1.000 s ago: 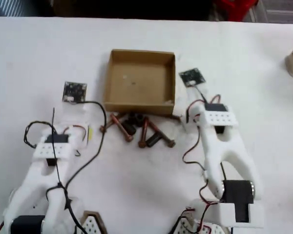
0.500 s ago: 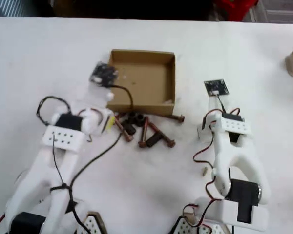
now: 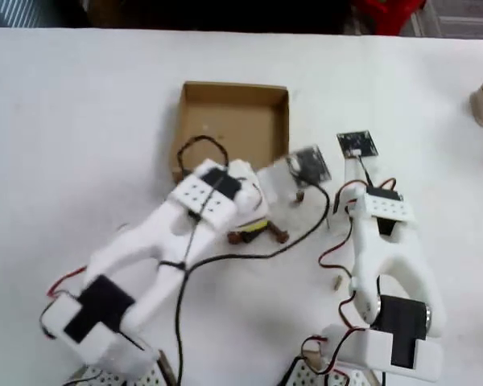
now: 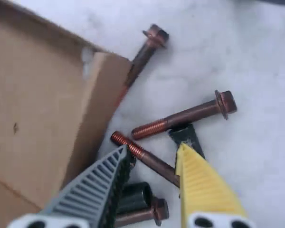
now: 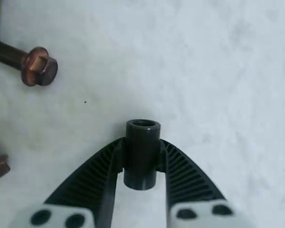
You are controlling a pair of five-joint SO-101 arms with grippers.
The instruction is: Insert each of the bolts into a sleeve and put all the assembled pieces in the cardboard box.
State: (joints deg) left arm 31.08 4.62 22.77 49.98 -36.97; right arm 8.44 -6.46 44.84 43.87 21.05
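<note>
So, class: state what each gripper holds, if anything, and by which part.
The right gripper holds a black sleeve, clamped across its side wall with one open end poking out. The left gripper is open over the bolts, holding nothing.

**Surface finish findings**

Copper-toned metal bolts (image 4: 180,117), dull sheen, threaded tips. Black sleeve (image 5: 142,152), smooth, faintly glossy. Matt brown cardboard box (image 4: 97,114), raw-cut edges. White worktop (image 5: 204,71), matt, faintly mottled. Ribbed matt plastic jaws.

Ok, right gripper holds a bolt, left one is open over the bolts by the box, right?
No: the right gripper holds a black sleeve, per the right wrist view; the left gripper is open over the bolts by the box.
</note>
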